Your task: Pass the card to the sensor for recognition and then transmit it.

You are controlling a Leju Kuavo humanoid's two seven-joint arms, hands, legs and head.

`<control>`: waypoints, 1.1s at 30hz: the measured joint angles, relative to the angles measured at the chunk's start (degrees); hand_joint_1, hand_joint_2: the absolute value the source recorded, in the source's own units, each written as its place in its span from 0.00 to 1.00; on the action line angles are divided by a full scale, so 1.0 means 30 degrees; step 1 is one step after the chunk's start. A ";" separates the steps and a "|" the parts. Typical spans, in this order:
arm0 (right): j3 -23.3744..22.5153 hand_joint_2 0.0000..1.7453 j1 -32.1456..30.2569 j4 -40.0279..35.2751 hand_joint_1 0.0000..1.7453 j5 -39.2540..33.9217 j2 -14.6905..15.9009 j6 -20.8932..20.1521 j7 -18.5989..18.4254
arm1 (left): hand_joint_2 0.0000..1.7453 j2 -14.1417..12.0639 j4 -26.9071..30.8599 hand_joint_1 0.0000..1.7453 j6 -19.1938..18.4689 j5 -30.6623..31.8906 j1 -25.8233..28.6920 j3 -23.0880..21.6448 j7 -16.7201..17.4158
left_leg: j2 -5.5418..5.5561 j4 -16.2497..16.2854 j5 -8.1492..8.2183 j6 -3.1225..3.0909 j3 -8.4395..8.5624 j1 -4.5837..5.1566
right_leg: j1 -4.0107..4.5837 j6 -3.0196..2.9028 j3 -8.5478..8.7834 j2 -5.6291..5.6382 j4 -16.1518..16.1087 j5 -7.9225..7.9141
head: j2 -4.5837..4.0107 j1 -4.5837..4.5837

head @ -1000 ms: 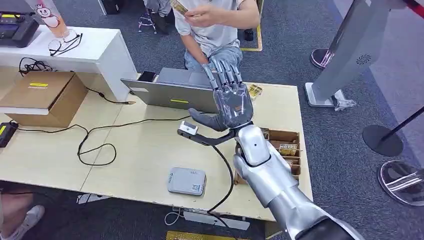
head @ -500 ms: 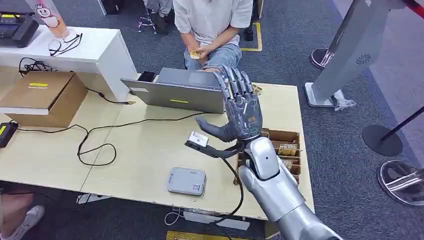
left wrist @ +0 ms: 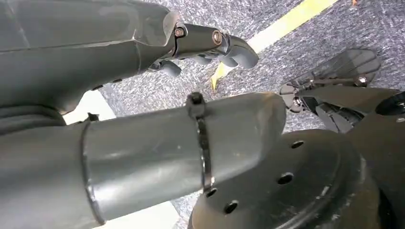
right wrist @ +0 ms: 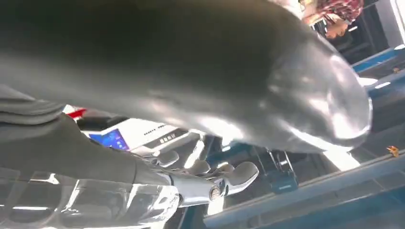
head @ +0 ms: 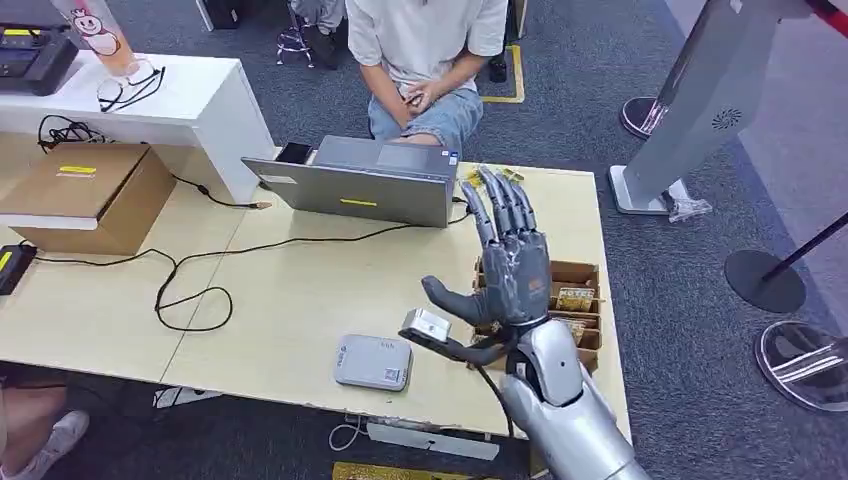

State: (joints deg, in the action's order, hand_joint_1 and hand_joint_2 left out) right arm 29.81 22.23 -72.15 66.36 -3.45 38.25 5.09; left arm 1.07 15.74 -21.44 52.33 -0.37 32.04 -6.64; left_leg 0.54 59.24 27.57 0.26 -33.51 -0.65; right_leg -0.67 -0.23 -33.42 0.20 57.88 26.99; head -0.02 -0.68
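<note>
A pale wooden table (head: 300,290) fills the lower left, a grey sensor (head: 373,362) near its front edge. Just right, the right hand (head: 505,270) is raised, fingers spread, empty; the left hand (left wrist: 210,45) hangs open, empty. Cards sit in the box (head: 575,297) at centre right, so a blind reach may knock it over.

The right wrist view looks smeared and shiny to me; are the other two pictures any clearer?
Right wrist view: the close right hand is a dark blur with bright glare. Left wrist view: the left hand is sharp, evenly lit. Head view: crisp, with soft light on the table and faint shadows.
</note>
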 joint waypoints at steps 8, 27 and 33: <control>-0.0095 0.00 -0.0928 -0.0932 0.00 -0.0175 0.0342 -0.0029 0.0167 | 0.00 0.0000 0.0000 0.00 -0.0007 0.0051 0.0052 0.0306 -0.0044 | -0.0001 0.0000 0.0002 -0.0002 0.0002 -0.0001 | 0.0000 -0.0001 -0.0001 0.0001 0.0000 0.0001 | 0.0000 0.0000; -0.0670 0.00 -0.3632 -0.2549 0.00 -0.0867 0.0940 -0.1989 0.0910 | 0.00 0.0000 0.0000 0.00 -0.0131 0.0707 0.0117 0.1406 -0.0306 | 0.0000 -0.0001 0.0011 0.0003 -0.0005 -0.0001 | 0.0000 0.0007 0.0001 0.0000 -0.0002 0.0010 | 0.0000 0.0000; -0.1005 0.00 -0.4056 -0.2549 0.00 -0.0058 0.1070 -0.2434 0.0758 | 0.00 0.0044 0.0021 0.00 -0.0371 0.1078 0.0168 0.1886 -0.0299 | 0.0001 -0.0001 0.0011 0.0003 -0.0006 -0.0001 | 0.0000 0.0007 0.0001 0.0000 -0.0002 0.0010 | 0.0000 -0.0007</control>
State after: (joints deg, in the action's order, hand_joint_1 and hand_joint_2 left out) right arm 26.80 10.07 -79.80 66.18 -0.24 30.95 7.37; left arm 1.20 15.80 -22.56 55.56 0.14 37.70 -7.54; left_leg 0.55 59.24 27.60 0.27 -33.53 -0.65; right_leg -0.67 -0.21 -33.42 0.20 57.87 27.03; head -0.02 -0.70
